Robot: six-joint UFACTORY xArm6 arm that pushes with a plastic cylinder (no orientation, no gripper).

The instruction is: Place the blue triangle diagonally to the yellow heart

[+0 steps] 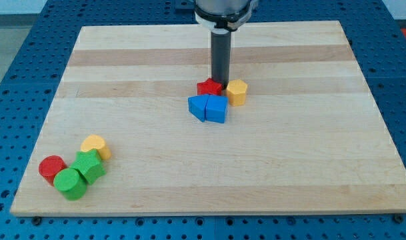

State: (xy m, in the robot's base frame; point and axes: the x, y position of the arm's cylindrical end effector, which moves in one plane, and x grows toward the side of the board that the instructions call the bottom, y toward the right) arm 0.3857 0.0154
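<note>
Two blocks (210, 87) (237, 93) probably flank my tip (219, 82).

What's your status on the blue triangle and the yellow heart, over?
My tip at centre cluster, just behind red star. Blue triangle beside blue cube, far from yellow heart. Green blocks crowd the heart.

- blue triangle (217, 109): flat near board centre, touching a blue cube (its right neighbour).
- yellow heart (95, 145): flat at lower left, well apart.
</note>
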